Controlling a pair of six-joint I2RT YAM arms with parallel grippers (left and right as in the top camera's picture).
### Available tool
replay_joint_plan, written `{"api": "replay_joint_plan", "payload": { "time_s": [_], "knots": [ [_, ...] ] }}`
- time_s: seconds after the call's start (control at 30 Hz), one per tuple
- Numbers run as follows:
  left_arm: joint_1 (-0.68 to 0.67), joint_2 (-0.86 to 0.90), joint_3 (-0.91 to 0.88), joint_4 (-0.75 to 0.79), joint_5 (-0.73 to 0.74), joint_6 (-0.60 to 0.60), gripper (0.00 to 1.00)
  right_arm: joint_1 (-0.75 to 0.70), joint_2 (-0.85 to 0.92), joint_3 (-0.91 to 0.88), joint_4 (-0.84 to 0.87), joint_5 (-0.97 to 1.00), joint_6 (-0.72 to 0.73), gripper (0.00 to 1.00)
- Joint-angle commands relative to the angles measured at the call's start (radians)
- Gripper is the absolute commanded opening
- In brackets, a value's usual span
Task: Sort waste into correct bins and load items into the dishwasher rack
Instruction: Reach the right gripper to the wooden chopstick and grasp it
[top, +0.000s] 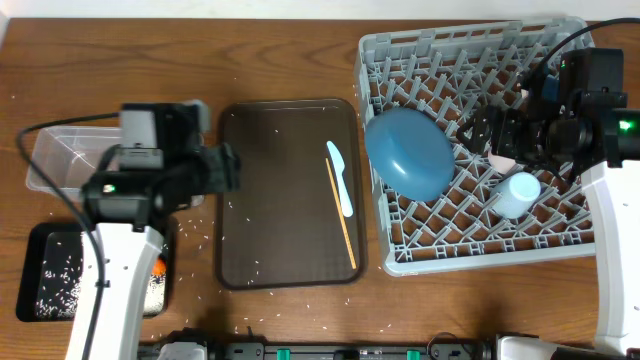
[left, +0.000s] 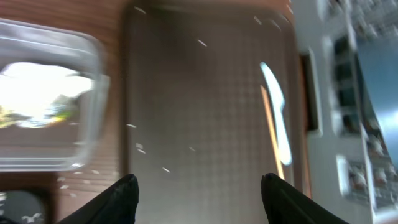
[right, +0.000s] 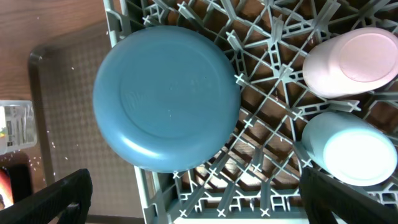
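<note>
My left gripper is open with nothing between its fingers, and hovers over the left edge of the brown serving tray. A pale blue knife and thin chopsticks lie on the tray's right side. The clear tub holds blurred white and yellow waste. In the black bin lies white rice, with an orange carrot at its right edge. My right gripper is open over the grey rack. The rack holds a bottom-up round blue dish, a pink cup and a blue cup.
Stray rice grains dot the wooden table and the tray. The rack fills the right side of the table, right beside the tray's right edge. The clear tub and the black bin stand one behind the other at the far left.
</note>
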Motion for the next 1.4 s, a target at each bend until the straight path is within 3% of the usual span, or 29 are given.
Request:
{"api": "replay_joint_plan", "payload": {
  "time_s": [0.0, 0.13, 0.4, 0.5, 0.63, 0.77, 0.9, 0.93, 1.1, 1.37],
  "knots": [
    [-0.076, 0.027, -0.002, -0.025, -0.038, 0.032, 0.63, 0.016, 0.001, -0.002, 0.002, -0.02, 0.026, 0.98],
    [-0.082, 0.018, 0.006, -0.038, -0.123, 0.013, 0.64, 0.078, 0.001, -0.002, 0.018, -0.107, -0.029, 0.9],
    [0.042, -0.061, 0.102, -0.15, -0.201, -0.074, 0.65, 0.426, 0.026, -0.002, 0.144, 0.095, -0.02, 0.83],
    [0.113, -0.108, 0.122, -0.179, -0.235, -0.12, 0.75, 0.562, 0.082, -0.002, 0.188, 0.21, 0.023, 0.81],
    [0.209, -0.169, 0.121, -0.205, -0.235, -0.128, 0.81, 0.687, 0.204, -0.002, 0.227, 0.333, 0.095, 0.75],
    [0.264, -0.19, 0.121, -0.241, -0.235, -0.126, 0.84, 0.746, 0.342, -0.002, 0.259, 0.34, 0.132, 0.66],
    [0.272, -0.177, 0.12, -0.266, -0.241, -0.127, 0.91, 0.763, 0.444, -0.002, 0.263, 0.332, 0.156, 0.67],
    [0.272, -0.172, 0.12, -0.269, -0.245, -0.127, 0.98, 0.764, 0.462, -0.002, 0.26, 0.327, 0.166, 0.67],
    [0.272, -0.151, 0.119, -0.264, -0.247, -0.127, 0.98, 0.764, 0.512, -0.002, 0.265, 0.316, 0.175, 0.66],
    [0.272, -0.119, 0.119, -0.264, -0.246, -0.127, 0.98, 0.789, 0.591, -0.002, 0.269, 0.205, 0.254, 0.48]
  ]
}}
